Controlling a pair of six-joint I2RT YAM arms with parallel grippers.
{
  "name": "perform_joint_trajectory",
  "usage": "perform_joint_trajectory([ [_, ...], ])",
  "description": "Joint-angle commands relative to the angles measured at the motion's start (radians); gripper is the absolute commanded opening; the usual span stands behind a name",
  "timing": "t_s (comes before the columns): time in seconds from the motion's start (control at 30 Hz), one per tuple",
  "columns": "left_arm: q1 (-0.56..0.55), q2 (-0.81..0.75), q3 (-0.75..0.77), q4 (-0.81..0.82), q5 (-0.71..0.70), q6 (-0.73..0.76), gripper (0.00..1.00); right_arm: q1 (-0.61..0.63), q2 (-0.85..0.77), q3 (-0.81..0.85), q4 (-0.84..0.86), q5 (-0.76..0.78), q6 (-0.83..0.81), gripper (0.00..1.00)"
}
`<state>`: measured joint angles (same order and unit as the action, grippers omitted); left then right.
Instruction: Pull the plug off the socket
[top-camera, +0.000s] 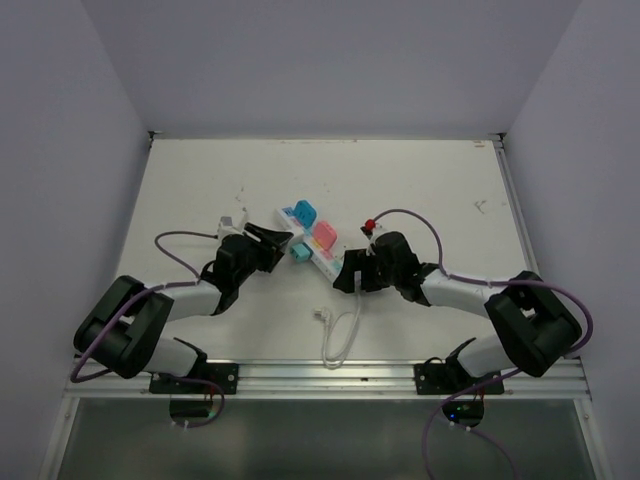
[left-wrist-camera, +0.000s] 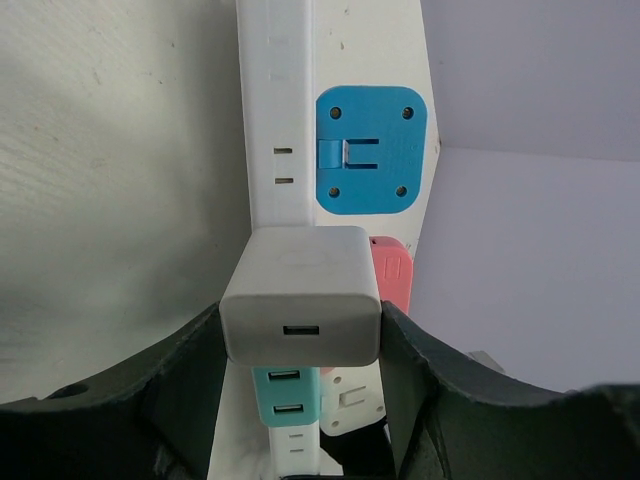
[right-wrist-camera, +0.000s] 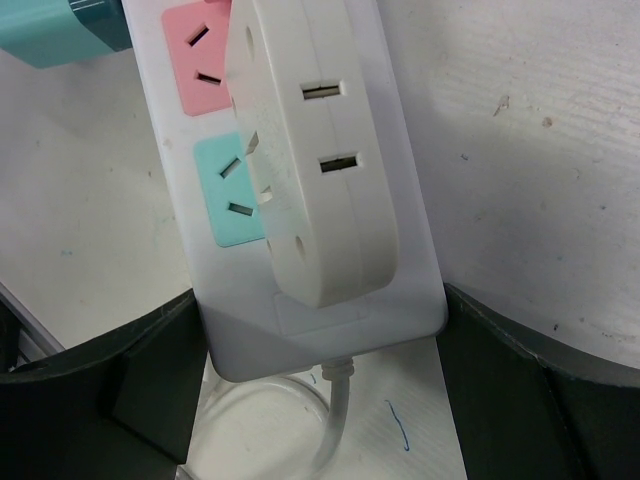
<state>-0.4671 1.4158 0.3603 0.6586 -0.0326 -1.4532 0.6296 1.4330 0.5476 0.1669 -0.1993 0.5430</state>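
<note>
Gripping the socket (top-camera: 322, 262) by its corded end is your right gripper (top-camera: 350, 272): in the right wrist view its fingers (right-wrist-camera: 520, 380) press against the strip's two long edges, one on each side

Yes, and you have that socket lying slantwise about the middle of the table (top-camera: 430, 180), corded end toward the near edge, the other end pointing to the far left corner. Its cord (top-camera: 342, 335) loops down toward the near edge

Your left gripper (top-camera: 283, 240) meets the strip from the left side. The left wrist view shows a white cube plug (left-wrist-camera: 300, 290) sitting on the strip, a small port on the face turned to the camera, and your fingers (left-wrist-camera: 170, 390) lie against its two sides, pinching it

Agreed. Beyond that plug you can see a blue outlet face (left-wrist-camera: 372, 150), and below it in that view a teal block (left-wrist-camera: 287, 395) with two ports. At your right gripper's end a cream adapter (right-wrist-camera: 320, 150) sits over the strip, with a teal outlet face (right-wrist-camera: 228, 190) and a pink outlet face (right-wrist-camera: 195, 60) just beside it
</note>
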Motion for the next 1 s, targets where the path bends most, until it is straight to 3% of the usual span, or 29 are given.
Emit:
perform_joint_trajectory([
  [0.0,-0.021,-0.078,0.048,-0.017,0.037,-0.021,0.0,-0.013,0.009,-0.009,-0.162,0.196,0.083,0.0],
  [0.27,-0.01,-0.107,0.121,-0.116,0.013,-0.007,0.0,-0.013,0.01,-0.003,-0.236,0.277,0.109,0.0],
  [0.67,0.047,-0.184,0.051,-0.106,0.016,-0.009,0.0,-0.051,0.007,-0.021,-0.237,0.29,0.133,0.0],
  [0.97,0.205,-0.224,-0.04,-0.129,0.131,0.102,0.0,-0.059,-0.048,-0.04,-0.225,0.291,0.117,0.0],
])
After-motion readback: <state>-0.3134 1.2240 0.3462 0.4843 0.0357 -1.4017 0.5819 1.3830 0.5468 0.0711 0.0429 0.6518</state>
